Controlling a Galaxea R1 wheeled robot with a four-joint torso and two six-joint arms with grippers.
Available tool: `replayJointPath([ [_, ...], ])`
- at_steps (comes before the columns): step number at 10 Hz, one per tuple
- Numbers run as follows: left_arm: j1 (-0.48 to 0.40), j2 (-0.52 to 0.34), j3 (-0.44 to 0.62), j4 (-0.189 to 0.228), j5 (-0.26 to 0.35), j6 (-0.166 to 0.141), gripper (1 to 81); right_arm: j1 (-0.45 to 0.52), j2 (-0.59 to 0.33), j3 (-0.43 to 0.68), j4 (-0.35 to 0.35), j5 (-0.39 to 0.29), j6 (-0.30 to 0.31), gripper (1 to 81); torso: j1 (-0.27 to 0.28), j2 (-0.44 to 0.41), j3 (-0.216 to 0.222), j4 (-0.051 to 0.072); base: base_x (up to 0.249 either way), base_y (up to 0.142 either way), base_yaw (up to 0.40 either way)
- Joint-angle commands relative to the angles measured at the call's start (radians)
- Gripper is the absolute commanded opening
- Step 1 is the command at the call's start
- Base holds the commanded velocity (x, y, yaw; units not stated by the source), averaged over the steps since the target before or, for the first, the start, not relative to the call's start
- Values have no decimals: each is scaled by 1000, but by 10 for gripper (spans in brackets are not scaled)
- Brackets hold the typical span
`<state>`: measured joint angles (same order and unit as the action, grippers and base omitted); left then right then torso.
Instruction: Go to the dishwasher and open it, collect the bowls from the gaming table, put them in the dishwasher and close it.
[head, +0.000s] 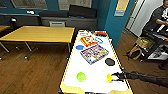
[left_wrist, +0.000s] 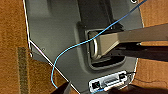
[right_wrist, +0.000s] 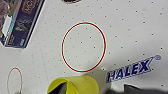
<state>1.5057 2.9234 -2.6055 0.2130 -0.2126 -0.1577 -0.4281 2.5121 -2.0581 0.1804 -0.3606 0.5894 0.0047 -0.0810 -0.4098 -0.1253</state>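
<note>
Sitting near the front edge of the white gaming table (head: 95, 72), one yellow bowl (head: 109, 78) meets the right gripper (head: 115, 77); whether the fingers have closed on its rim I cannot tell. It looks light, stiff and slick, best pinched at the rim. A second bowl (head: 81, 76) waits nearby, board game boxes (head: 94, 54) beyond, wooden floor (head: 32, 72) around.

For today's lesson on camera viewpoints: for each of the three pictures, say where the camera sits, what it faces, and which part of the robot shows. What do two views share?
Head view: high on the robot, looking forward and down at the gaming table; the right gripper reaches a bowl.
Left wrist view: on the left arm, facing the wooden floor and the robot's own dark plate.
Right wrist view: on the right arm, close above the white tabletop.
Shared: head and right wrist views both show that bowl.
</note>
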Motion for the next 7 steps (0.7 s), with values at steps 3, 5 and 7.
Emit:
replayJointPath([
  [3,1,4,5,-1,56,0,811,102,-25,9,17,-11,-6,811,0,0,0,0,0,0,0],
  [5,1,-2,5,-3,56,0,811,87,-30,33,16,-6,-11,811,0,0,0,0,0,0,0],
  [7,3,-9,5,-3,65,0,811,64,-34,29,16,25,-13,811,0,0,0,0,0,0,0],
])
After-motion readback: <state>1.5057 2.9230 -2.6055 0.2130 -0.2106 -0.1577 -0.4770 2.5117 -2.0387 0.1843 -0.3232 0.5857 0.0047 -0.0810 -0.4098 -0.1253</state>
